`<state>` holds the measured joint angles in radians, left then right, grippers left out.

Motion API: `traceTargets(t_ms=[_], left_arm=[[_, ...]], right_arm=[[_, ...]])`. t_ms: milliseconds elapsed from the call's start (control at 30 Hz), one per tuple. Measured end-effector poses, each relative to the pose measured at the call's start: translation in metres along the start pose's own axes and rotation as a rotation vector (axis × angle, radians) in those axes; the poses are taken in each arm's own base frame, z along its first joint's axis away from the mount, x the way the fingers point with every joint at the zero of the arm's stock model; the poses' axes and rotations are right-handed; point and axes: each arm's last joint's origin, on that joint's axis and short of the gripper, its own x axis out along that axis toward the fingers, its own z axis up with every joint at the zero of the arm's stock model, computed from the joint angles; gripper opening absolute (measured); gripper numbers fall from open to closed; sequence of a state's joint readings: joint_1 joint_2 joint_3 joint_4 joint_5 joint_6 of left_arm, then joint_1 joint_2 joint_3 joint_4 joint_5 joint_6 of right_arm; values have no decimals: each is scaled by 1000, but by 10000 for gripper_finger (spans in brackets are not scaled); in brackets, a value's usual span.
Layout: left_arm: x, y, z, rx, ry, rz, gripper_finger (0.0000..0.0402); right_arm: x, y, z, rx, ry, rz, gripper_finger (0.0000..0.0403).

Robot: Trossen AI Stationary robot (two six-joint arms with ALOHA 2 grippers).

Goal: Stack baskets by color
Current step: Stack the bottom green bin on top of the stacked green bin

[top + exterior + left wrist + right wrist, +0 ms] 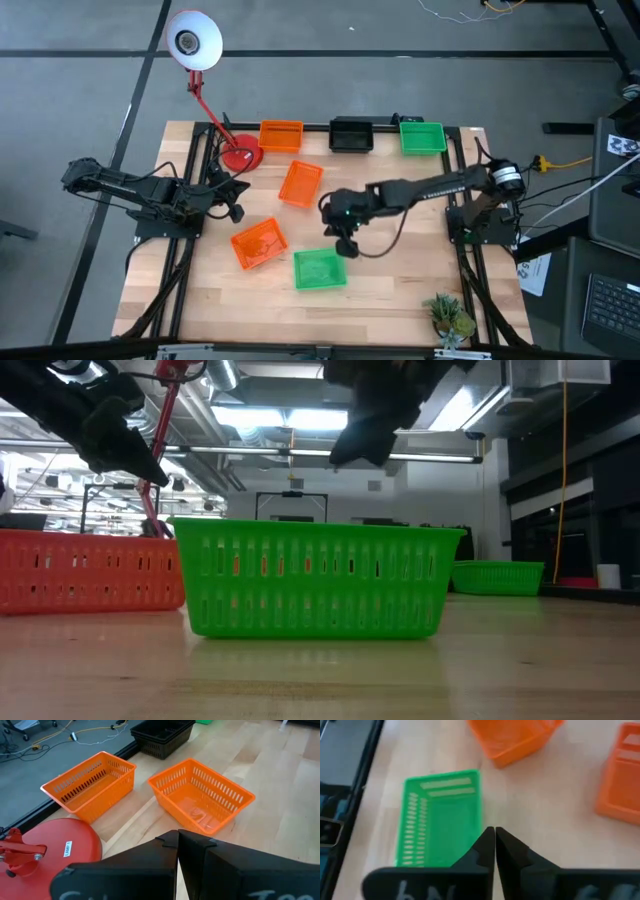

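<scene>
Hovering right gripper [345,246], fingers closed and empty, at 1 o'clock above near green basket [320,269] (front centre of table [400,300]); opening before descending, straddling one wall squarely.

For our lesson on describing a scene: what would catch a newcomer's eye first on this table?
Bright baskets dot the wooden table: a loose green basket near the front, with the right gripper, shut and empty, just above its edge. Three orange baskets lie singly left of centre, and at the back edge sit a black stack and more green. A red-based lamp stands back left.
</scene>
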<state>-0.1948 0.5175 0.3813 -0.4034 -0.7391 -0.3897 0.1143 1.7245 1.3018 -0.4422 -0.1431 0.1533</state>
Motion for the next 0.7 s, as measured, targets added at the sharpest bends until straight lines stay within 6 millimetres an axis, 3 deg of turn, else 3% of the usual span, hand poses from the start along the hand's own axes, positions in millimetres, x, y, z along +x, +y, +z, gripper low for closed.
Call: traceTargets(t_ms=[267,367,533,700], left_arm=[[0,0,0,0,0,0,0],[0,0,0,0,0,0,0],[0,0,0,-1,-1,-1,0],[0,0,0,-1,0,-1,0]], right_arm=[[4,30,3,-70,-69,72,124],[14,37,4,-86,-98,91,170],[48,34,-3,-71,-45,85,230],[64,24,6,-27,20,51,240]])
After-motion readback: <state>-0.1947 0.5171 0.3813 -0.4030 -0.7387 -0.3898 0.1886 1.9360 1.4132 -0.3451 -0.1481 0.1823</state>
